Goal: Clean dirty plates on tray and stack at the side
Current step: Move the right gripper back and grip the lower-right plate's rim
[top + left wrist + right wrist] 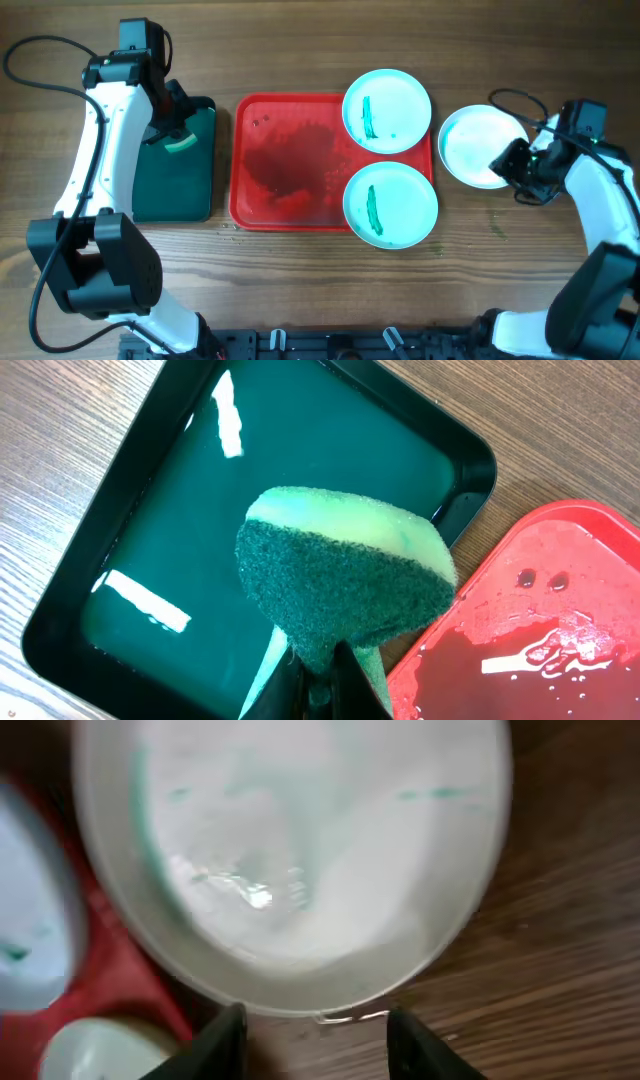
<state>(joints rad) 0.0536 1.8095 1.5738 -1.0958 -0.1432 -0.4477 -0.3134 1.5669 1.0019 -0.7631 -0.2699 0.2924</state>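
Observation:
The red tray (285,160) lies mid-table, wet inside. Two pale aqua plates, one at the far right (387,110) and one at the near right (391,204), rest on its right side, each with a green smear. The white plate (480,146) lies on the wood right of the tray; in the right wrist view (300,850) it looks wet with faint green traces. My right gripper (512,165) (315,1035) is open and empty just off the plate's rim. My left gripper (178,128) (318,675) is shut on a green sponge (345,575) above the dark green tray (200,530).
The dark green tray (175,165) sits left of the red tray and holds liquid. The red tray's corner (560,610) shows in the left wrist view with water drops. Cables run near both arms at the table's left and right sides.

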